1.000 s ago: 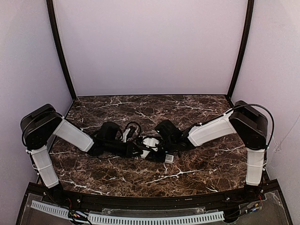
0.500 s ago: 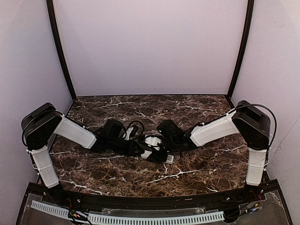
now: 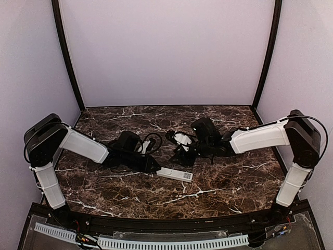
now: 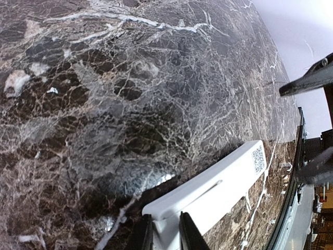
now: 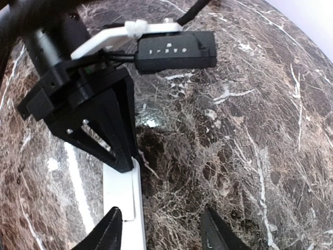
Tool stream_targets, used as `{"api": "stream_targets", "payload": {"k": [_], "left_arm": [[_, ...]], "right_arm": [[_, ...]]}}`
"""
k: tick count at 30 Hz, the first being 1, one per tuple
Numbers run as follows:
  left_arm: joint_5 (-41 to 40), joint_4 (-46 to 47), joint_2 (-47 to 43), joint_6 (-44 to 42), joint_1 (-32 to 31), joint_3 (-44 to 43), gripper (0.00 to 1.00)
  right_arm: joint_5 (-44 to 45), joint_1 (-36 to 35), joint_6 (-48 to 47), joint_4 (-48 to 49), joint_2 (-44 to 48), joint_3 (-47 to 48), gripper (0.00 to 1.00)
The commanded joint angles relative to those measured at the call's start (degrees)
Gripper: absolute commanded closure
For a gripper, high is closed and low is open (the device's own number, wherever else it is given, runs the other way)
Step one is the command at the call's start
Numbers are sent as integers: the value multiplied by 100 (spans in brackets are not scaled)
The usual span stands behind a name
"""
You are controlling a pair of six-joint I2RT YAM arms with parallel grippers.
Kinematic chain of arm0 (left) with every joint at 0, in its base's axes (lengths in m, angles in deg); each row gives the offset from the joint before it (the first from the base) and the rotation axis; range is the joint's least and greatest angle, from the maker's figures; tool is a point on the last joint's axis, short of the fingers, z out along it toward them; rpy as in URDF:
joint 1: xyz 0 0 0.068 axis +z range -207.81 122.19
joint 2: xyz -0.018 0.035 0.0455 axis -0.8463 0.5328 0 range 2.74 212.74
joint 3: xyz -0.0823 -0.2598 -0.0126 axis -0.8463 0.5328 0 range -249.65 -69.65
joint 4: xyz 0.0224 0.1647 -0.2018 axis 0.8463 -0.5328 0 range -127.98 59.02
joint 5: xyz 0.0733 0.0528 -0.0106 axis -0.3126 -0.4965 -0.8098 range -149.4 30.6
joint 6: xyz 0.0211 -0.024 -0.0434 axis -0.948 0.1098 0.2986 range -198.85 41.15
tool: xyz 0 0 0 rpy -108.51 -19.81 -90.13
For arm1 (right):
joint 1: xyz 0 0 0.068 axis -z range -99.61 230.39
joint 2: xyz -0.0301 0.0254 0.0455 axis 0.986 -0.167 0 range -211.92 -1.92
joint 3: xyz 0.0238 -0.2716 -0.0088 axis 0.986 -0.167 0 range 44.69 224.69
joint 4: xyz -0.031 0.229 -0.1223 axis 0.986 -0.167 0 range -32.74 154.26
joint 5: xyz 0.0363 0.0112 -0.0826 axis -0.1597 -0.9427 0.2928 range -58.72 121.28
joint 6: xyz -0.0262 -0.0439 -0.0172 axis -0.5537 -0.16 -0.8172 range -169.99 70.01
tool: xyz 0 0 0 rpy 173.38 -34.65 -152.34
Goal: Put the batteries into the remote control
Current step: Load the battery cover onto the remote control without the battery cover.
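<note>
Dark marble table [image 3: 223,190] from above: the white remote control [image 3: 175,174] lies mid-table, my left gripper [image 3: 154,168] at its left end and my right gripper [image 3: 182,156] near it, not touching. Left wrist: fingers [image 4: 189,235] pinch the remote's end. Right wrist: fingers [image 5: 107,233] spread, holding nothing.

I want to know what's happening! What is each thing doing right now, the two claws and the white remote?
remote control: lying flat on the table, one end pinched.
left gripper: shut on the remote control's end.
right gripper: open, holding nothing.
batteries: not visible in any view.
</note>
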State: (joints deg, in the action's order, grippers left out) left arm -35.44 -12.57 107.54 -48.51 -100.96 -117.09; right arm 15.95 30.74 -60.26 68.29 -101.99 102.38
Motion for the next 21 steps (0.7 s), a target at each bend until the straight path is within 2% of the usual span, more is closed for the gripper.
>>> {"api": "stream_targets", "payload": {"k": [1, 6, 21], "left_arm": [[-215, -602, 56, -136, -73, 7, 82], [-232, -564, 0, -100, -78, 49, 82], [-232, -442, -99, -49, -75, 115, 78]], "right_arm": [[-310, 78, 130, -75, -130, -96, 61], [-497, 65, 89, -114, -260, -159, 77], [-443, -230, -170, -385, -721, 153, 93]]}}
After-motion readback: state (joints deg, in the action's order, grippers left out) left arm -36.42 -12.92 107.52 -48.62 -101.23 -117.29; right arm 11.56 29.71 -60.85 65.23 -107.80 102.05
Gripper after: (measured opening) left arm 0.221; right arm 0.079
